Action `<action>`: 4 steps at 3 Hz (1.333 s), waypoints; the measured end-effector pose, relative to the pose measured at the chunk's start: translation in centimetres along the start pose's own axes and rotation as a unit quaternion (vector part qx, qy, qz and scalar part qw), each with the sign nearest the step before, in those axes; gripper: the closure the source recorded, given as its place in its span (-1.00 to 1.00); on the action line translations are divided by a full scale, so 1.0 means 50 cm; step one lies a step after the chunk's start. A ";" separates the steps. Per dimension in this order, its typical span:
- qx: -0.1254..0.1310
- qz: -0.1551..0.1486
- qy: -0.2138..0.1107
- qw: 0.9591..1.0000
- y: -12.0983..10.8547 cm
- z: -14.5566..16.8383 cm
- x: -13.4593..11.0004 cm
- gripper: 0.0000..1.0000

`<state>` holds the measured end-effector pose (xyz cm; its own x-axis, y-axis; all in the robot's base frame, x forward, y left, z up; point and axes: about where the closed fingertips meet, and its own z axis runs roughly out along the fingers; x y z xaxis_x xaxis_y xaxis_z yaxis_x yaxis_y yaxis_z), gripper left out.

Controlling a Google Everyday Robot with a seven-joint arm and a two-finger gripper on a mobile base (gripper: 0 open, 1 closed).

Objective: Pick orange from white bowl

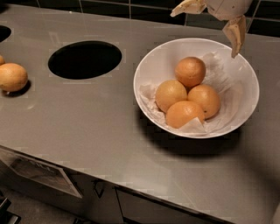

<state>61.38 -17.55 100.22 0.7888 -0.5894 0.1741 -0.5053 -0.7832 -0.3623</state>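
Note:
The white bowl point(151, 65) stands on the grey counter, right of centre, lined with white paper. Several oranges lie in it. The orange point(190, 71), the darkest and dullest, is the far one; a paler fruit point(170, 94), a brighter one point(183, 114) and another point(204, 99) lie in front of it. My gripper point(203, 34) hangs above the bowl's far rim at the top of the view. It is open and empty, with one beige finger point(188, 6) pointing left and the other finger point(236, 35) pointing down over the bowl's far right edge.
A dark round hole point(85, 59) is cut in the counter left of the bowl. Another orange fruit point(12, 77) lies at the far left edge. A dark tiled wall runs behind the counter. The counter's front edge runs along the bottom.

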 end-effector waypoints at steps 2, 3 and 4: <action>-0.017 0.000 -0.023 1.000 0.026 0.009 -0.020 -1.00; -0.020 -0.003 -0.038 0.999 0.031 0.020 -0.022 -0.96; -0.020 -0.005 -0.049 0.999 0.030 0.033 -0.020 -0.86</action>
<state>60.42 -17.82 98.01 0.8234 -0.5609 0.0865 -0.5091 -0.7974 -0.3239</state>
